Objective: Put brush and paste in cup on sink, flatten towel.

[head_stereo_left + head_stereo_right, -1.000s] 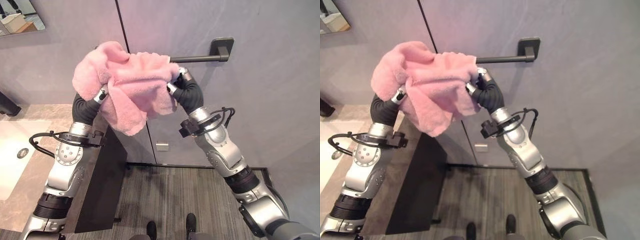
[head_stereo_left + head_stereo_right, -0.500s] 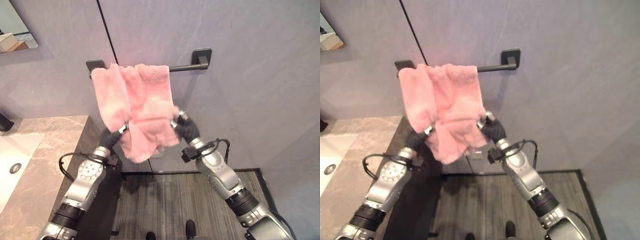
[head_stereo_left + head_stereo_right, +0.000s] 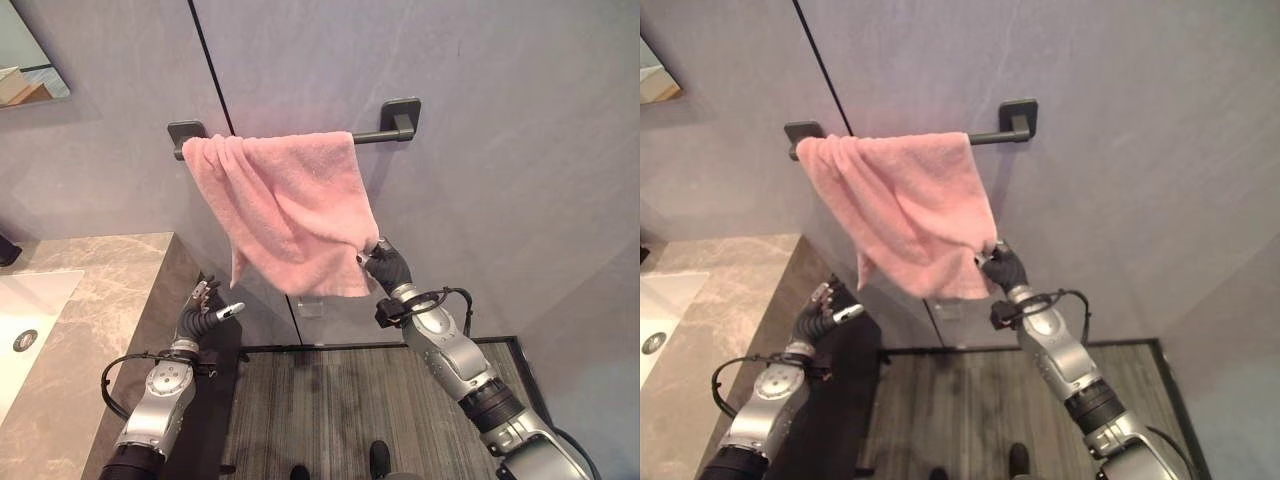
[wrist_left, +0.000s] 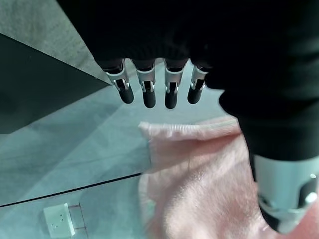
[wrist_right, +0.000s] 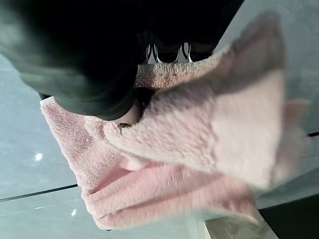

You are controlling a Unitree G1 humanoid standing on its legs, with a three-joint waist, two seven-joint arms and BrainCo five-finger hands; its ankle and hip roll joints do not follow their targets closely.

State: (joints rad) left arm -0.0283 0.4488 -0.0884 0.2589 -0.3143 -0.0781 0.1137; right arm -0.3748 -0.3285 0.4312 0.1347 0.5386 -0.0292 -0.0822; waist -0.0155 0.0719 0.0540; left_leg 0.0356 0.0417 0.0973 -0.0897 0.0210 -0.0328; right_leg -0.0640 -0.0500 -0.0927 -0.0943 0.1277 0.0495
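A pink towel (image 3: 290, 215) is seen draped over a dark rail (image 3: 375, 135) fixed to the grey wall (image 3: 500, 120), spread along most of the rail and hanging down on a slant. Its lower corner nearest the right arm is pinched by the right hand (image 3: 383, 262), whose fingers and thumb are closed on the cloth, as the right wrist view confirms. The left hand (image 3: 207, 308) is held below the towel's other lower edge, apart from it, with its fingers (image 4: 144, 89) straight and nothing held. A marble desk (image 3: 100, 300) with a white sink (image 3: 25, 320) lies beside the left arm. A mirror (image 3: 25, 60) is mounted on the wall above the desk.
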